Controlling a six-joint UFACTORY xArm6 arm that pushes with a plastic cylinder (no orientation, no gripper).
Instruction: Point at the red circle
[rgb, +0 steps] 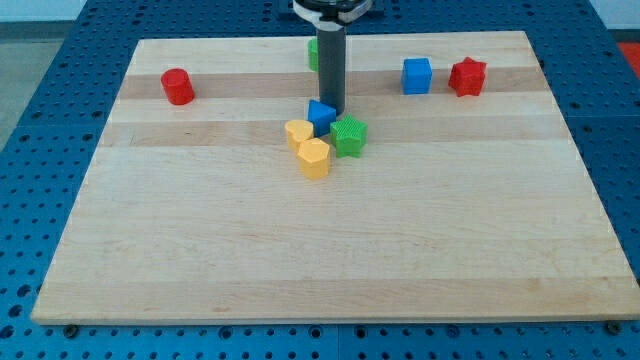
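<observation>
The red circle (178, 86) is a short red cylinder at the board's upper left. My tip (332, 108) is near the upper middle of the board, far to the right of the red circle. It touches or nearly touches the back of a small blue block (321, 115). That block sits in a cluster with a green star (349, 136), a yellow heart (298, 133) and a yellow hexagon (314, 158). A green block (313, 54) is mostly hidden behind the rod.
A blue cube (417, 76) and a red star (467, 77) sit at the upper right. The wooden board (320, 250) lies on a blue perforated table (40, 120).
</observation>
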